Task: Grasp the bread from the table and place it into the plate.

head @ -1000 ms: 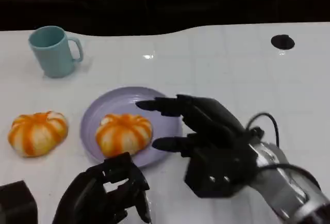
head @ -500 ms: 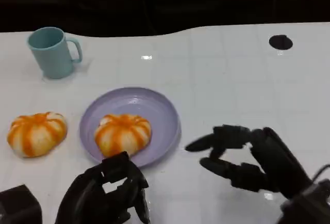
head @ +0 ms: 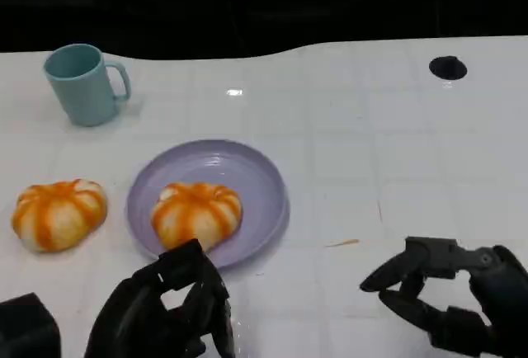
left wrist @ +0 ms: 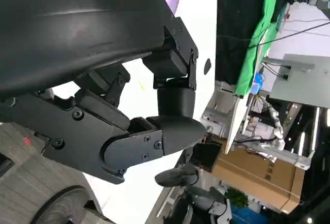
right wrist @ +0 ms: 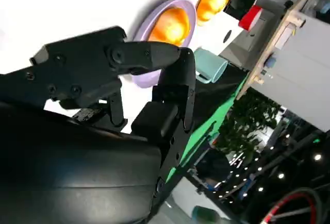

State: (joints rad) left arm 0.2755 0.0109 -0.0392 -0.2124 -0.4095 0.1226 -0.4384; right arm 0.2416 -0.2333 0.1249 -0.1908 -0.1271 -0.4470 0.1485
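**Robot hands low, one bread still out on the bench**

The left robot hand (head: 161, 313) sits near the front edge, fingers curled in, holding nothing. Far left lies the loose bread (head: 58, 213); just right of it, the purple plate (head: 264, 178) already carries another bun (head: 196, 214). The right robot hand (head: 450, 296), fingertips close together, holds nothing. I'd reach leftward with the left hand, opening wide and cupping gently, since that bread looks soft.

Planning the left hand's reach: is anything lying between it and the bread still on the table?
Nothing visible does. The left hand sits near the table edge, and bare table separates it from the bread left of the plate.
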